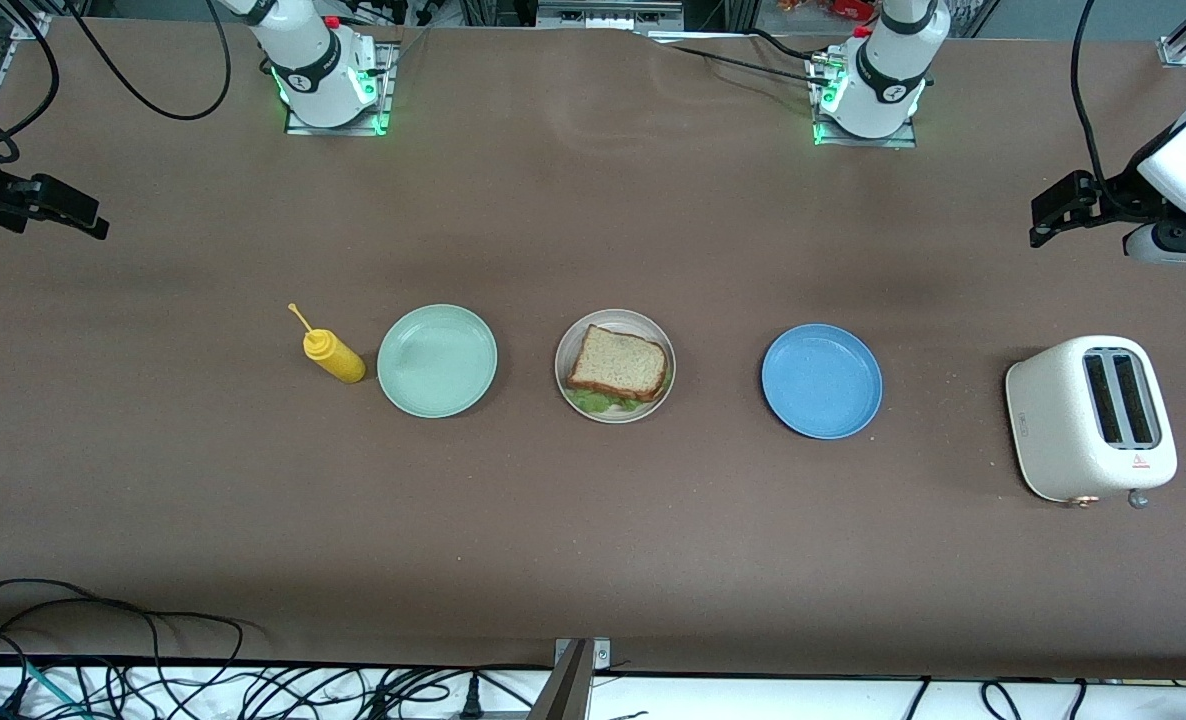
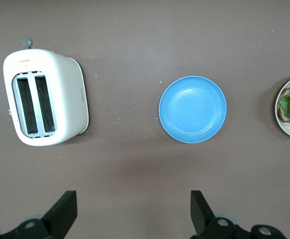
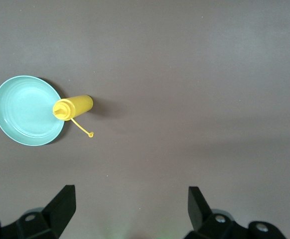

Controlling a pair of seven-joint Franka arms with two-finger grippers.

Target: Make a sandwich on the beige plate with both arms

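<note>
From my console, the right gripper (image 1: 63, 213) hangs spread and empty over bare bench at the right arm's end. Next come the yellow squeeze bottle (image 1: 333, 357), the mint-green plate (image 1: 437, 360), then the sandwich (image 1: 619, 368) sitting assembled on the beige plate (image 1: 615, 325) mid-bench. I judge it light, soft and easily squashed, its lettuce prone to slipping out, so I'd pinch gently across the crust edges. The blue plate (image 1: 822, 381) and white toaster (image 1: 1091, 418) follow; the left gripper (image 1: 1053, 215) waits wide and empty above the toaster's end.
</note>
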